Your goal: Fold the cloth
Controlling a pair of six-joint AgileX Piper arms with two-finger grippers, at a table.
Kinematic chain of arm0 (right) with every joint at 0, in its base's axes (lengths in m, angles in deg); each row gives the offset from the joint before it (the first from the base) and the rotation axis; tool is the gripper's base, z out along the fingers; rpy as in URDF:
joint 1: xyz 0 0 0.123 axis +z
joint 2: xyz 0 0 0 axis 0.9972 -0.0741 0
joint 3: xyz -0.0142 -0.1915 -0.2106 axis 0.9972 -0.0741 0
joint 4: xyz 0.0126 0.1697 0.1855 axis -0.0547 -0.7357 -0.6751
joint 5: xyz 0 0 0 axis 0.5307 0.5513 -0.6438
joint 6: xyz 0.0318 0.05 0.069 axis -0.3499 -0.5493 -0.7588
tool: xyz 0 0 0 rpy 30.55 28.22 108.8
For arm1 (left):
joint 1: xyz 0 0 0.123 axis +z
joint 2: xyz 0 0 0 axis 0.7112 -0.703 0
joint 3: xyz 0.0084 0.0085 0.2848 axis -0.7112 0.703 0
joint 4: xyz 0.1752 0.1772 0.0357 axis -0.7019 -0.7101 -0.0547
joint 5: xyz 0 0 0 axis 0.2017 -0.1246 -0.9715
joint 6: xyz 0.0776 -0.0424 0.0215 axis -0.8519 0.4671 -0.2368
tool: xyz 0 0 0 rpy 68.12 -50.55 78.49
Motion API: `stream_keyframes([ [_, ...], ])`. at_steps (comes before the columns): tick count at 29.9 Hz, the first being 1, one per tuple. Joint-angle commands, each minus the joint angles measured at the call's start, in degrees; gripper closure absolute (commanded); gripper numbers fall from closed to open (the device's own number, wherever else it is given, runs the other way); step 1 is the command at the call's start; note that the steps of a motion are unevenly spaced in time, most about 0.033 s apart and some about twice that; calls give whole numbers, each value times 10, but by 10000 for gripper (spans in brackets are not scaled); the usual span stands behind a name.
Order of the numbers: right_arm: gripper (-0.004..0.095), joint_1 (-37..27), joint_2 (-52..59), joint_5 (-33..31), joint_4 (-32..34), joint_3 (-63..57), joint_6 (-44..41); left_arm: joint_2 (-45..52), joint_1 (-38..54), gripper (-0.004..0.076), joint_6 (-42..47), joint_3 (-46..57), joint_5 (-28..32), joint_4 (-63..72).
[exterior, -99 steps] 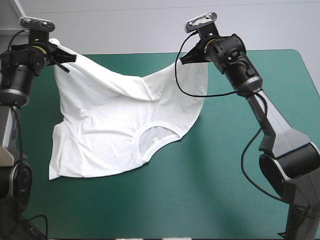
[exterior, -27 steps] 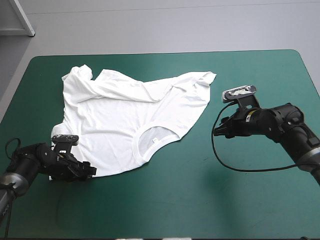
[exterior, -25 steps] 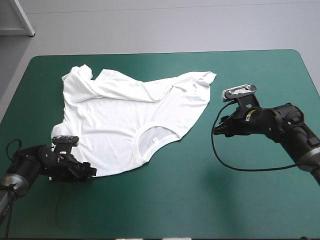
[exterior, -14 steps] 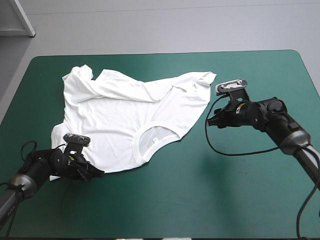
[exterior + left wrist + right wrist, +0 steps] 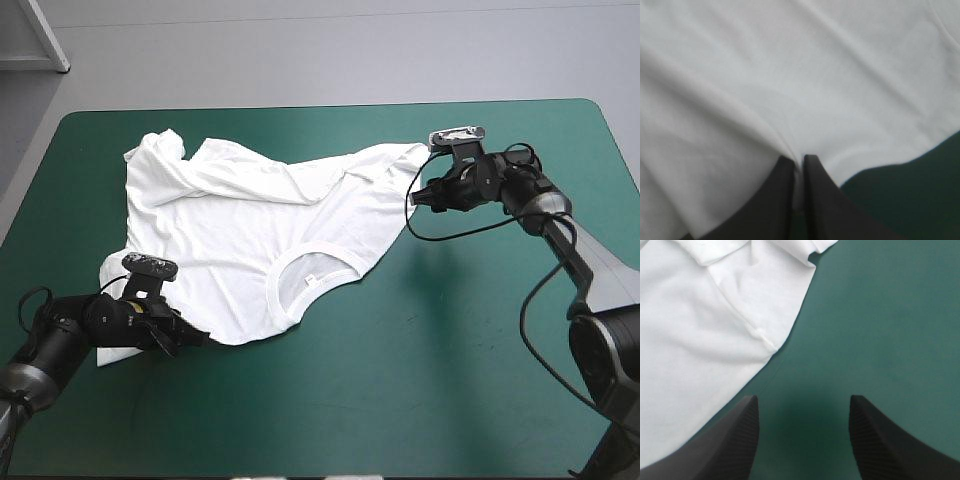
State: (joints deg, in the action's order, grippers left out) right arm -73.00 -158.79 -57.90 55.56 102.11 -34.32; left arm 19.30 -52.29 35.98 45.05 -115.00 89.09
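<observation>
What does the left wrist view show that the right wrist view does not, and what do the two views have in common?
Only the left wrist view: the left gripper all but shut on the T-shirt, with a crease of cloth running into its fingers. Only the right wrist view: the right gripper open, with bare teal-green cover between its fingers and the shirt's hemmed edge ahead and to one side, not touched. Both: white cloth lying on the teal-green cover, and that arm's own black fingers.
</observation>
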Motion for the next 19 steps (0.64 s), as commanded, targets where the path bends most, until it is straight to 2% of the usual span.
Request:
stream_keyframes([
  [1,399,-4,-20,11,-19,69,12,16,-2,705,15,-17,-1,-2],
  [5,400,-4,-73,-6,-43,122,16,16,-2,705,17,-17,-9,-2],
  [11,400,-3,-141,-39,-129,169,68,16,-2,705,17,-17,-9,-2],
  [16,400,8,-165,-46,-133,168,73,16,-2,705,17,-17,-6,-2],
  [18,446,16,-172,-51,-135,168,73,16,-2,705,17,-17,0,-2],
  [19,506,19,-175,-51,-135,168,73,16,-2,705,17,-17,4,-2],
])
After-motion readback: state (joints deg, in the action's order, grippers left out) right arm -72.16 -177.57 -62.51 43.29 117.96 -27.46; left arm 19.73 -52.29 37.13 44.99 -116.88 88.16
